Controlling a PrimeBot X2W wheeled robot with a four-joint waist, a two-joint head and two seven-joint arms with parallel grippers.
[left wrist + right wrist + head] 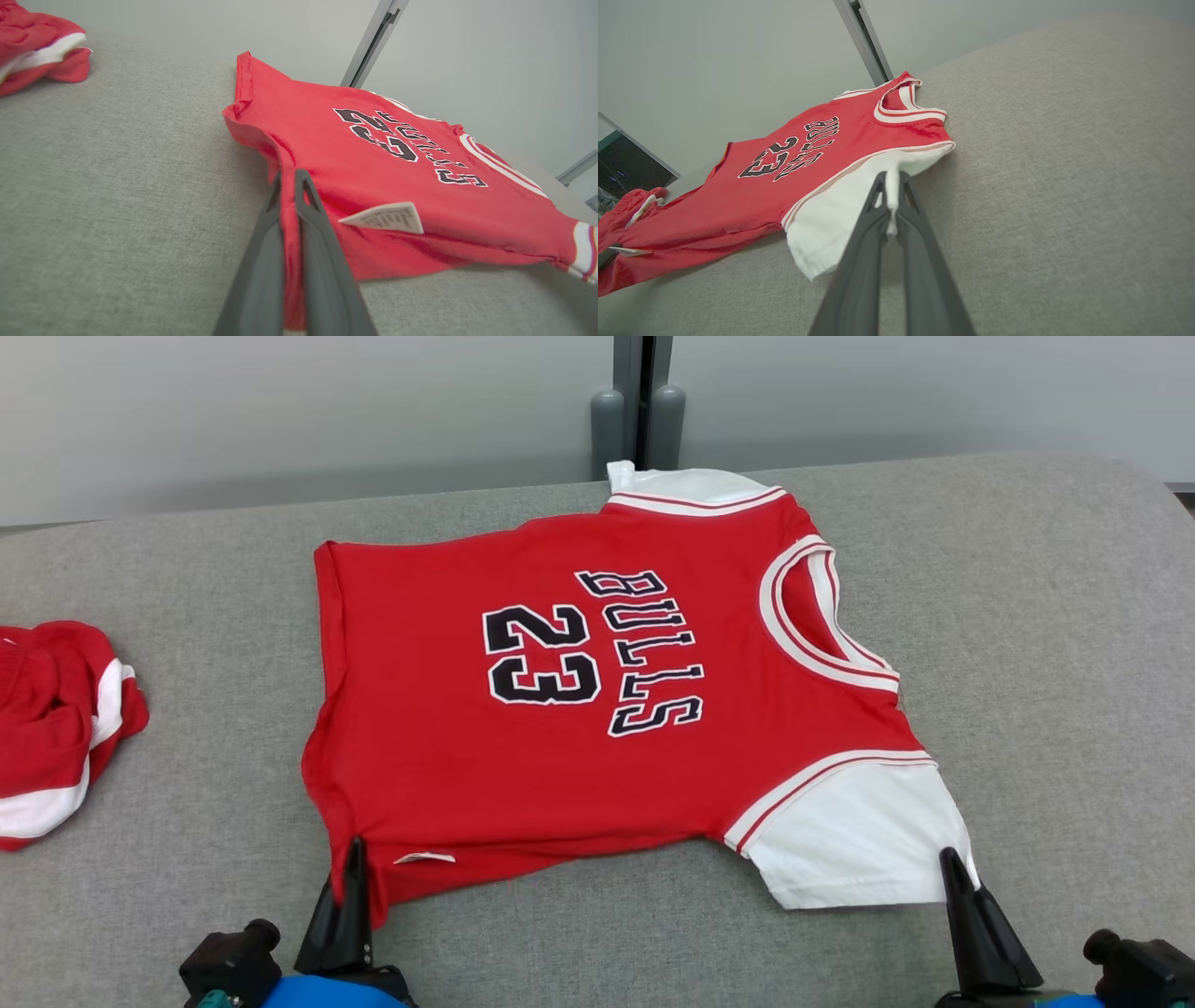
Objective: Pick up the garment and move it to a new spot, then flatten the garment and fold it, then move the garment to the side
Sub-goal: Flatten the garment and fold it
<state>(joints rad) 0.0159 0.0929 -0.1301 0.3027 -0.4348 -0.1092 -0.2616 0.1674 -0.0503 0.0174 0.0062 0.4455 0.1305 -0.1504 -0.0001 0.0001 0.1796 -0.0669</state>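
Note:
The garment (597, 709) is a red jersey with white sleeves and black "BULLS 23" lettering, spread face up on the grey padded table (1046, 644), collar to the right. My left gripper (355, 854) is shut on the jersey's near bottom corner; in the left wrist view red cloth (373, 186) runs between the left gripper's (289, 179) two dark fingers. My right gripper (948, 859) is shut on the near white sleeve's edge; the right wrist view shows a white fold (840, 205) pinched at the right gripper's (892, 179) fingertips. The held edges sit slightly lifted off the surface.
A crumpled red and white piece of clothing (56, 728) lies at the table's left edge. A white care label (383, 217) sticks out near the held hem. Behind the table stands a pale wall with a grey post (639, 411).

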